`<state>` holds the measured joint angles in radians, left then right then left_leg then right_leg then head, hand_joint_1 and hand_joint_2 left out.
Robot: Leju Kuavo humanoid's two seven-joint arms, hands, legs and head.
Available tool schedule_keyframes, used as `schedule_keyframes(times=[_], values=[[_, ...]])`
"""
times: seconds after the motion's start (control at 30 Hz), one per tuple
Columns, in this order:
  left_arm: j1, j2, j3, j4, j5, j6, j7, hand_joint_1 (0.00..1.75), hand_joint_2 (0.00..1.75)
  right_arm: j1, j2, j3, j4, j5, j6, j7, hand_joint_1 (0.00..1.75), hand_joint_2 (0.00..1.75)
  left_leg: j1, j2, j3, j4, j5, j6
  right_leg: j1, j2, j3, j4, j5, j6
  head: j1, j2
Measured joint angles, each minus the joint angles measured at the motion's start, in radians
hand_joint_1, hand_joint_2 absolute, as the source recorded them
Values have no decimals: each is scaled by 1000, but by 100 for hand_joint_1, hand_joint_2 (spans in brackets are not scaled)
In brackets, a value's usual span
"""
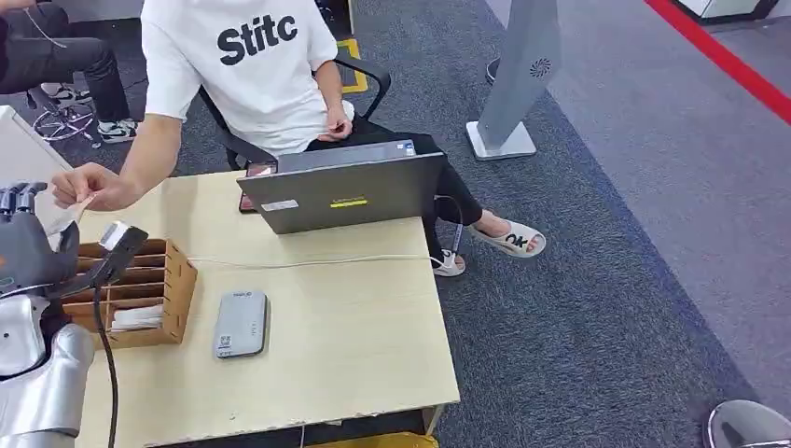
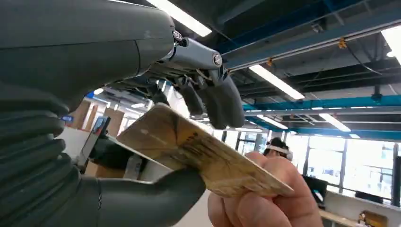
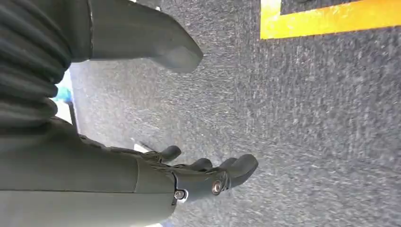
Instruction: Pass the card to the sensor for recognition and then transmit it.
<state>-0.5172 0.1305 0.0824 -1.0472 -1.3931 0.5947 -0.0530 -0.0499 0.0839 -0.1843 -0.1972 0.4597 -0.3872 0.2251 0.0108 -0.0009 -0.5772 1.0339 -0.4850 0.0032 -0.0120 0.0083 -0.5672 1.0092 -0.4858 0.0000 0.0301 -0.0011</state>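
Card (image 2: 198,158): thin, flat, light, tan-faced; raised at the far-left corner of the worktop (image 1: 354,345), above the wooden slotted card box (image 1: 140,289).
Left hand (image 1: 28,245): open around the card, thumb at its lower face and fingers (image 2: 222,101) clear above it, as seen from the left wrist.
Person's hand (image 1: 93,187): pinching the free end of the same card; only the person has hold of it.
Right hand (image 3: 208,177): hanging over grey carpet, fingers apart, holding nothing.
Handling: judged stiff enough to keep its shape, smooth and likely slippery between hard fingers; best taken by the flat faces near one end, leaving the other end free for the person. Light pressure enough; bending risk if pulled from both ends.
Sensor: grey card reader (image 1: 241,324) flat on the worktop, just right of the box.
Edges: box rim close below the card; laptop (image 1: 345,191) at the far edge.
Open room: bare worktop right and near of the reader; white cable (image 1: 308,262) running across between laptop and reader.
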Motion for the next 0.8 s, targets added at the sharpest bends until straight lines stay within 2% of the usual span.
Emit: schedule_keyframes(times=[0.33, 0.47, 0.7, 0.8], values=[[-11, -5, -29, 27, -15, -19, 0, 175, 175, -1, 0, 0, 0, 3, 7, -11, 0, 175, 0, 0, 0, 0, 0, 0, 0, 0, 0, 0, 0, 0, 0, 0], [3, -25, -38, -4, -22, -67, -1, 175, 175, -1, 0, 0, 1, 9, 10, -13, 0, 175, 0, 0, 0, 0, 0, 0, 0, 0, 0, 0, 0, 0, 0, 0], [11, -44, -48, -34, -22, -77, -1, 175, 175, -1, 0, 0, 2, 10, 11, -14, 0, 175, 0, 0, 0, 0, 0, 0, 0, 0, 0, 0, 0, 0, 0, 0], [23, -55, -57, -58, -22, -102, -18, 175, 175, 0, 0, 0, 2, 11, 12, -19, 0, 175, 0, 0, 0, 0, 0, 0, 0, 0, 0, 0, 0, 0, 0, 0]])
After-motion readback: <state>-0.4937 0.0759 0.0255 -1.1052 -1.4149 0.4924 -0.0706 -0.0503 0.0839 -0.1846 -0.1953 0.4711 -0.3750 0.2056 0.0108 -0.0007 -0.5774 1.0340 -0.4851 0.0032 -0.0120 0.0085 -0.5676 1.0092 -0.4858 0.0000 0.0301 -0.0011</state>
